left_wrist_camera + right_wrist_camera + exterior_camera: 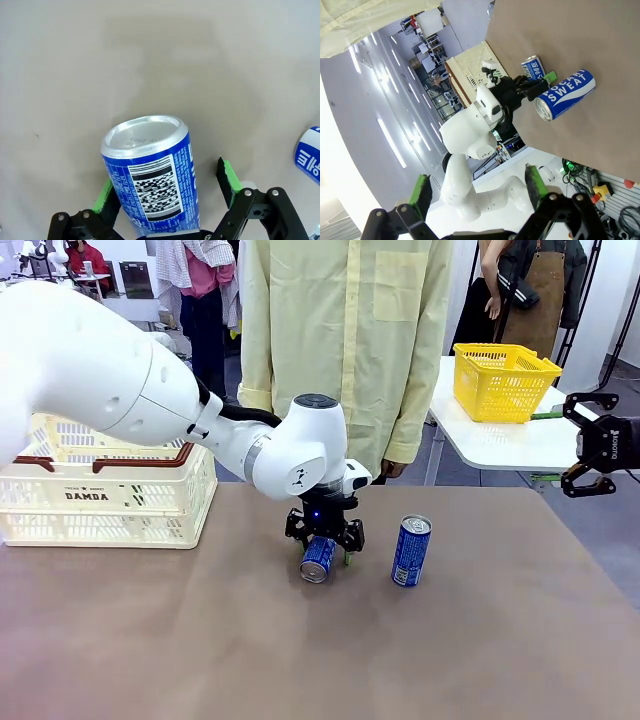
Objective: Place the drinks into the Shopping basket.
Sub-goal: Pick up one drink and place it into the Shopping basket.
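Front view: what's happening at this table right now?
The left gripper has its jaws open around a tilted blue can mid-table. A second blue can stands upright beside it. The shopping basket sits at the table's left end. The right gripper hangs open off to the side. A person stands opposite.

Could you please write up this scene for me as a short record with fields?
left gripper: open, straddling a blue can, with a gap on one side
blue can: tipped over, silver end toward the front camera
second blue can: upright on the table, untouched
right gripper: open, empty, in the air past the table's right edge
Shopping basket: on the table's left, both cans outside it
person: standing at the far side
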`<state>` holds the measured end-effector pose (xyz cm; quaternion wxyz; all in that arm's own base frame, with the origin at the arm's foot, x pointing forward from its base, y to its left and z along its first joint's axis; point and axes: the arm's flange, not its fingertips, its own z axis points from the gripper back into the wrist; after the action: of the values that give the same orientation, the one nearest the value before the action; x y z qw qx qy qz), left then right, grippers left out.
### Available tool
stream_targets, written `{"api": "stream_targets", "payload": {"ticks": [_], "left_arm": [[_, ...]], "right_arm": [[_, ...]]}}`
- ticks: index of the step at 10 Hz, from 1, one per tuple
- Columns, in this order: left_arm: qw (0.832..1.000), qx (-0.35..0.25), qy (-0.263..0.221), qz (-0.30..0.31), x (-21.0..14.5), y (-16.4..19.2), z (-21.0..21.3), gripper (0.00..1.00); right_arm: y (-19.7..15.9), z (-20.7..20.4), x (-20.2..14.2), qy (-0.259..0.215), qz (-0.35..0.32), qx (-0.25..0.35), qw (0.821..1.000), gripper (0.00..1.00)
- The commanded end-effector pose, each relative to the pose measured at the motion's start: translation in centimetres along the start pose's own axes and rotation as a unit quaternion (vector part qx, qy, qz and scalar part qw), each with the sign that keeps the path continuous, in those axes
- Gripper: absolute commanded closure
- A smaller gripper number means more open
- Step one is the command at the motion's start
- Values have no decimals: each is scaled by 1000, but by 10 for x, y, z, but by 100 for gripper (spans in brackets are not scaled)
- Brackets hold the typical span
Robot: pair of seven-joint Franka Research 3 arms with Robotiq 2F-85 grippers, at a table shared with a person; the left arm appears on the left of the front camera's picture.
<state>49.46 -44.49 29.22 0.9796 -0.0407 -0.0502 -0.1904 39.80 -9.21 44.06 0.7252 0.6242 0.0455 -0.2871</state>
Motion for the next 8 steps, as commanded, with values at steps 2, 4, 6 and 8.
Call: {"api": "stream_targets", "payload": {"ticks": [2,4,6,8], "left_arm": [[1000,1,16,4,5,2,-1,0],[1000,13,24,5,7,1,-3,0],[999,18,27,-3,7,0,-2,100],[999,10,29,-8,8,-3,-4,100]], "right_arm": [[3,2,-1,4,2,-3,1000,0],[3,2,-1,4,2,-3,1000,0],[3,2,-1,4,2,-3,1000,0],[3,2,-1,4,2,-3,1000,0]]}}
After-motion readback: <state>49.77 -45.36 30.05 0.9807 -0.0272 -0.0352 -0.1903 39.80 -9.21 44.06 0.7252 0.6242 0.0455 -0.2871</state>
